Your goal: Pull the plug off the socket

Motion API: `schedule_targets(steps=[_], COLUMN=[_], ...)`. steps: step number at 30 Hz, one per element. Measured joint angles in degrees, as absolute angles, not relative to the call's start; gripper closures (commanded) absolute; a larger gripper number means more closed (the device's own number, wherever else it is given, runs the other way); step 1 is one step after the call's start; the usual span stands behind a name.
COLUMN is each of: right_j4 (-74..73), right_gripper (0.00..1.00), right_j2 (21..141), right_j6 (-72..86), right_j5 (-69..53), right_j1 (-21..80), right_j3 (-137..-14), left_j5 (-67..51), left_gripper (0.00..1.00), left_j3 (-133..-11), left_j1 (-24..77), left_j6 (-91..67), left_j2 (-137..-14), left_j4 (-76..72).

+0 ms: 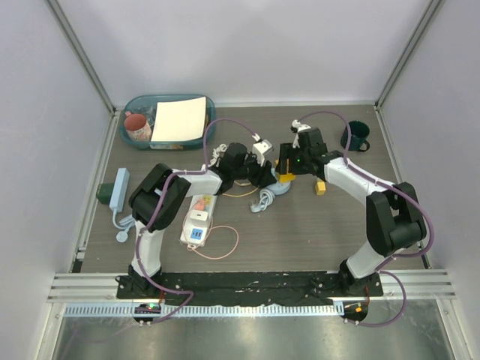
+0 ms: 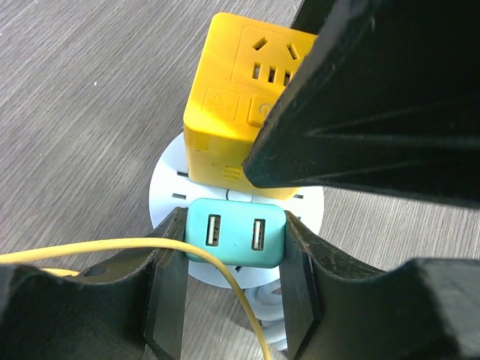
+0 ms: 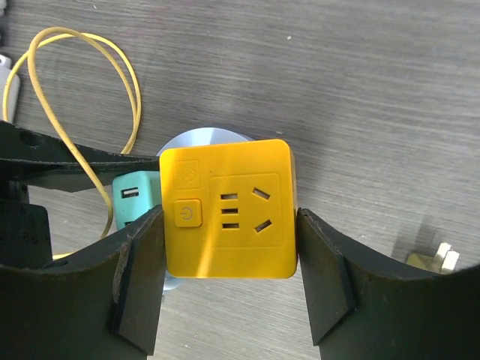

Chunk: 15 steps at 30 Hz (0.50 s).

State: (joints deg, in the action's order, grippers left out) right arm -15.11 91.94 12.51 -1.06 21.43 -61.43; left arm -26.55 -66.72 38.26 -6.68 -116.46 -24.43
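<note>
A long white power strip [image 1: 187,232] with pastel faces lies left of centre. A small white square block sits in its middle. Both grippers are away from it, to its upper right, at the socket, a round white base [image 2: 166,180]. My left gripper [image 1: 268,177] [image 2: 234,234] is shut on a teal USB adapter [image 2: 236,234] plugged into that base. My right gripper [image 1: 286,169] [image 3: 229,225] is shut on the plug, the yellow cube [image 3: 229,210], which stands on the same base just beyond the adapter.
A blue bin [image 1: 142,101] with a pink mug and a white board stands at the back left. A dark mug [image 1: 356,136] stands at the back right. A light-blue strip [image 1: 118,189] lies far left. A small yellow piece [image 1: 320,187], a yellow wire loop [image 3: 82,97] and a coiled white cord [image 1: 263,199] lie near the grippers.
</note>
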Motion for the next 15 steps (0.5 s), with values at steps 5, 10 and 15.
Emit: schedule_targets(steps=[5,10,15], right_j4=[-13.04,-13.28,-17.34], right_gripper=[0.99,0.99,0.99], right_j2=[91.61,91.48,91.09], right_j6=[15.59,15.9,12.6], right_j5=[-9.5,-9.54,1.06], right_j1=[16.38,16.93,23.11], right_j3=[-59.27,-59.24,-61.95], left_j5=[-26.28,-26.24,-26.83], left_gripper=[1.0,1.0,1.0], left_j3=[-67.13,-67.18,-67.16], left_j1=[38.72,38.76,38.7], left_j6=[-6.5,-6.55,-7.09], left_j2=[-116.81,-116.84,-116.86], left_j4=[-25.12,-25.21,-24.69])
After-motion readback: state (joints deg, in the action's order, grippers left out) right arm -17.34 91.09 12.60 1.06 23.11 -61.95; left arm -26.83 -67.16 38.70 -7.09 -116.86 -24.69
